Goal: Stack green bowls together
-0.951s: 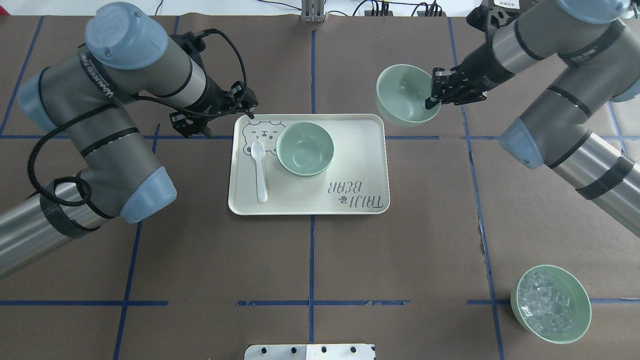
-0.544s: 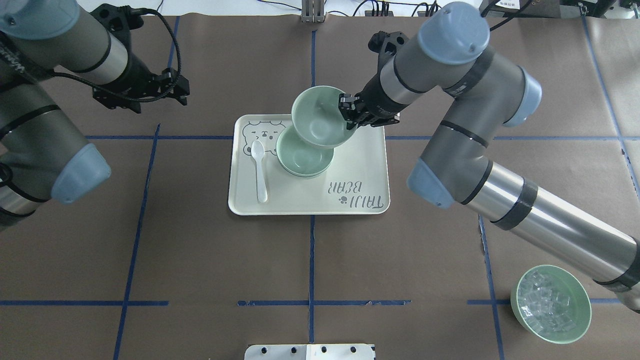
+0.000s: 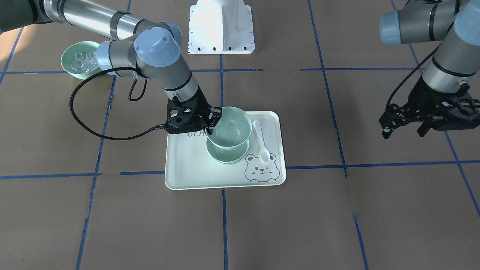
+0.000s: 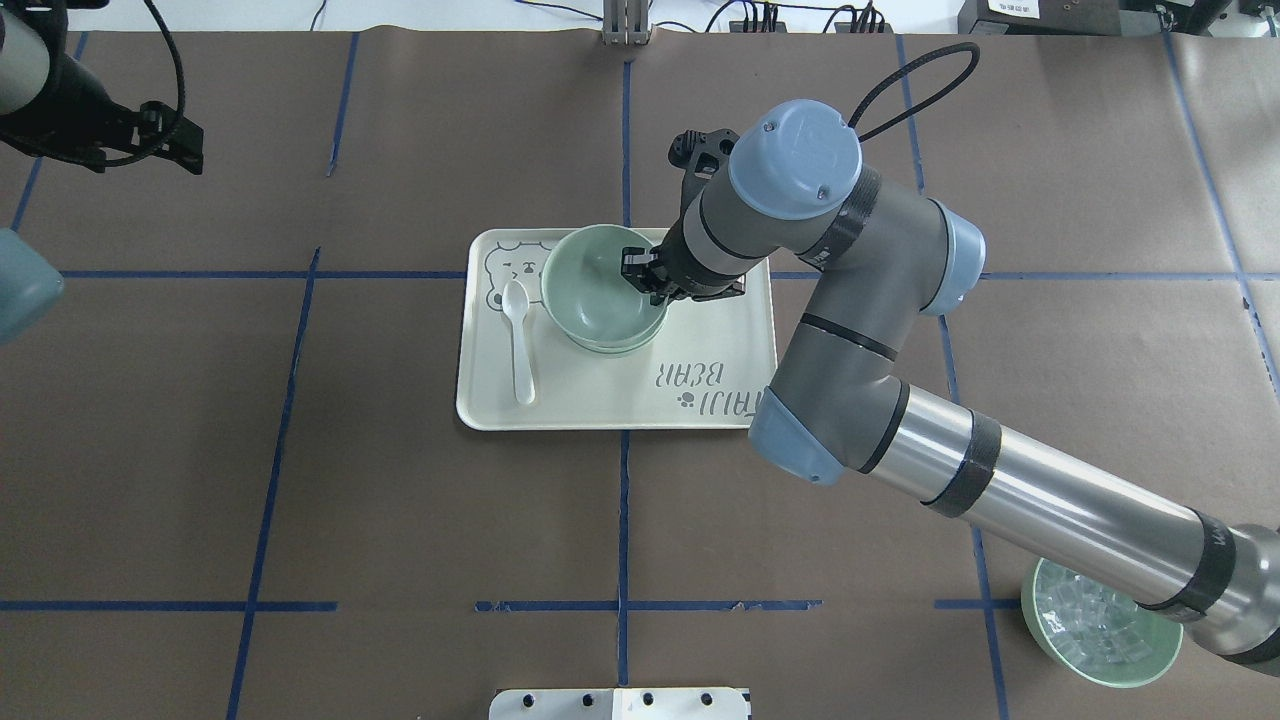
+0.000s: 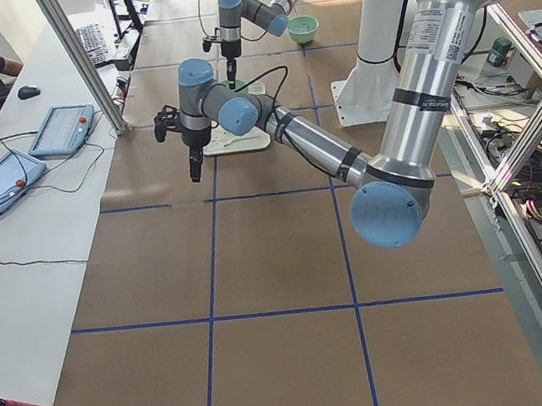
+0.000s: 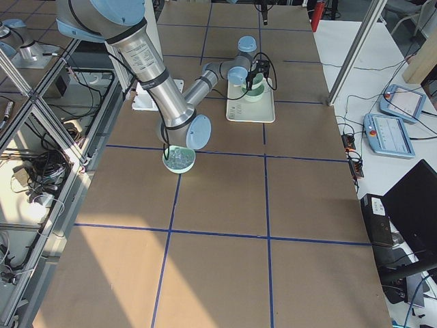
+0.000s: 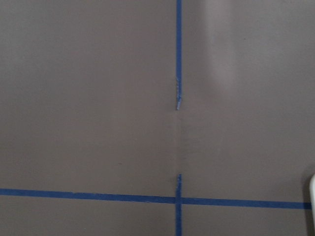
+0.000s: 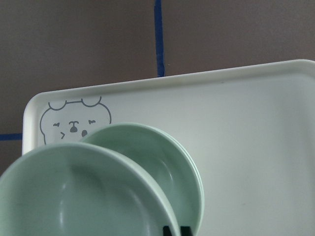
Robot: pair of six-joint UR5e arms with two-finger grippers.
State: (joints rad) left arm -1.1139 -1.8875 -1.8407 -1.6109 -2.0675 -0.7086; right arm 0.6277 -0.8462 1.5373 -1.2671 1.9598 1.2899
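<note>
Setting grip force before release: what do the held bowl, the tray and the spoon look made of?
The held green bowl looks like plastic or melamine: smooth pale mint, soft sheen, thin rim. The bear-print tray seems similar, cream and matte with printed graphics. The spoon looks like white plastic, uniform, slightly glossy.

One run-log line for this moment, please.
right gripper: shut on held bowl | held bowl: over bowl stack on tray | left gripper: open
</note>
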